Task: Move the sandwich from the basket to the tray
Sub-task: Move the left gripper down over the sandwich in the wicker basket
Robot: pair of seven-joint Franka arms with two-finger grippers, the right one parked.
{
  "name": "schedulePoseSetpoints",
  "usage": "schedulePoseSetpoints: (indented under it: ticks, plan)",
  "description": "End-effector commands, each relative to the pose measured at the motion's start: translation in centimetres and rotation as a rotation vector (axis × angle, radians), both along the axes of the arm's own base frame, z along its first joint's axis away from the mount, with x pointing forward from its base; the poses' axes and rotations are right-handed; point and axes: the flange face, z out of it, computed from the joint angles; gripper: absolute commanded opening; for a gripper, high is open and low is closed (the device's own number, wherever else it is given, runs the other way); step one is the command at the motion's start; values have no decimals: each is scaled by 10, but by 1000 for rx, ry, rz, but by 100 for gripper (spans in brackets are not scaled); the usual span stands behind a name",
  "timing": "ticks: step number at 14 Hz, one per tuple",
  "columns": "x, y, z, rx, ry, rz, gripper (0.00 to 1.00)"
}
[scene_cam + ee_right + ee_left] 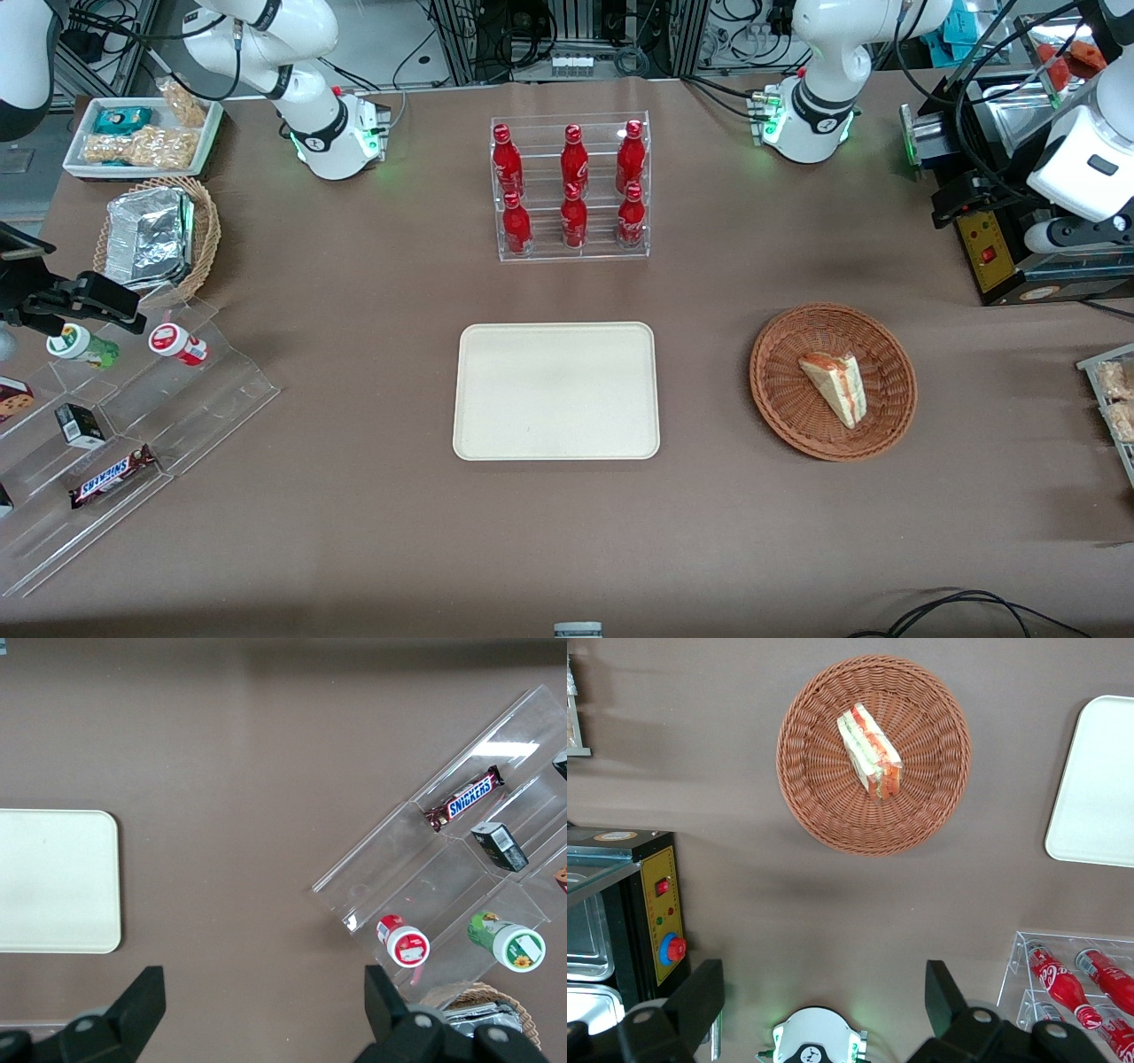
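Hovering above bare table, pincer (824,997) wide open, apparently empty.

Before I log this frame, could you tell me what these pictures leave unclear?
- Underside of the sandwich: hidden against the basket in both views.
- The gripper, open above bare table: partly out of the left wrist view's frame.
- The tray: cut off by the left wrist view's edge.

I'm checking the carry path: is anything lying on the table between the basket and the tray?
No. In the front view only bare brown tabletop separates the basket holding the sandwich from the tray. The gripper, open, hangs high above the table.
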Motion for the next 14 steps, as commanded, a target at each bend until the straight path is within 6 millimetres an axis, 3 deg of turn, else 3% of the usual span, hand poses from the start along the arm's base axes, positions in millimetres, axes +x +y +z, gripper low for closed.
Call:
schedulePoseSetpoints:
  ticks: [1,4,5,7,8,9,12,14]
  plan:
    - [-5,2,6,13,3,5,100]
    - [-2,4,-1,13,15,8,100]
    - [3,6,-12,14,37,11,100]
    - [20,47,-47,4,111,87,100]
    - [19,72,-54,-7,153,129,100]
    - [23,82,-70,-15,192,149,100]
    - [45,87,-130,-3,295,229,100]
    - [59,88,-150,-3,269,297,100]
